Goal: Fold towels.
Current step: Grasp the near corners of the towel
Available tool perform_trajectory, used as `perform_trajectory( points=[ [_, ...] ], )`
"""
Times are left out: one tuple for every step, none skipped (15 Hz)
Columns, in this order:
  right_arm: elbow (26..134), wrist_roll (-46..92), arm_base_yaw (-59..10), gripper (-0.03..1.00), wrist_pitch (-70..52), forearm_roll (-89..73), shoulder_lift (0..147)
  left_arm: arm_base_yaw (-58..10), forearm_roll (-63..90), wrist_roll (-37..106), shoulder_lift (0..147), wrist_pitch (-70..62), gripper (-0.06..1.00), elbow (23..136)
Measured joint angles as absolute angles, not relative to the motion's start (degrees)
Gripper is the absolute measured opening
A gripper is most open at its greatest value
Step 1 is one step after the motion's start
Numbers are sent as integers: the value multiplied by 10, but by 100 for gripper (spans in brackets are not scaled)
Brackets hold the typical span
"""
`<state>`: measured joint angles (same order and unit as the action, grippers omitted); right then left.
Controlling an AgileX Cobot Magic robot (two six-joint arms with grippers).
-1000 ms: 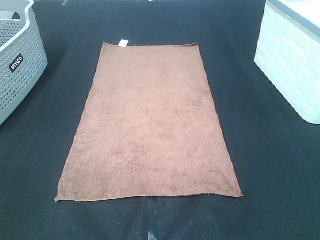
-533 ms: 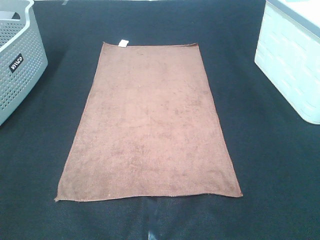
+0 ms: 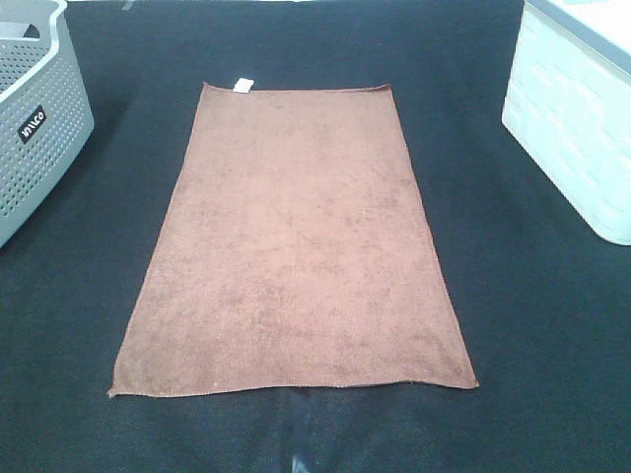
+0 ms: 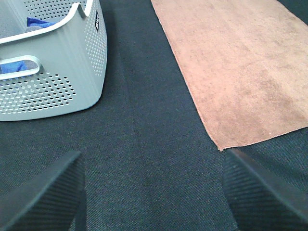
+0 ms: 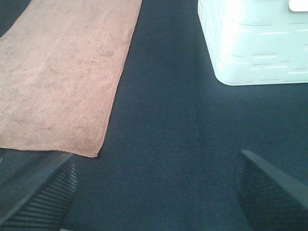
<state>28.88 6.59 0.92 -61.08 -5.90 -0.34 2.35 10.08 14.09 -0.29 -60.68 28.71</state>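
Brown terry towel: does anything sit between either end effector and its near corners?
Nothing visible. Only bare dark mat separates the left end effector and right end effector from the flat brown terry towel.

Left gripper (image 4: 151, 159) spread wide, ribbed dark fingers (image 4: 43, 202) far apart, nothing between them. Right gripper (image 5: 156, 159) likewise parted and empty. Both seemingly held aloft, angled forward and down; only fingertips in view.

Lighting: even, diffuse, from overhead; shadows faint. The white bin (image 5: 250, 43) is overexposed in my right wrist view. My left fingers (image 4: 43, 197) and right fingers (image 5: 33, 197) render soft, out of focus.
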Motion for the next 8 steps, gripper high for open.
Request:
perform_trajectory(
  points=[
    [289, 66, 9, 83, -611, -59, -3, 23, 101, 141, -3, -607, 75, 287],
    [289, 66, 9, 83, -611, -59, -3, 23, 101, 141, -3, -607, 75, 287],
    [289, 66, 9, 83, -611, -59, -3, 23, 101, 141, -3, -607, 75, 287],
    [289, 66, 9, 83, -611, -59, -3, 23, 101, 141, -3, -607, 75, 287],
    [289, 66, 9, 83, -611, -59, -3, 23, 101, 141, -3, -607, 75, 287],
    [289, 66, 9, 83, -611, -59, -3, 23, 101, 141, -3, -607, 75, 287],
    [289, 66, 9, 83, -611, -59, -3, 23, 101, 141, -3, -607, 75, 287],
    [289, 66, 9, 83, -611, -59, -3, 23, 101, 141, -3, -607, 75, 287]
  ],
)
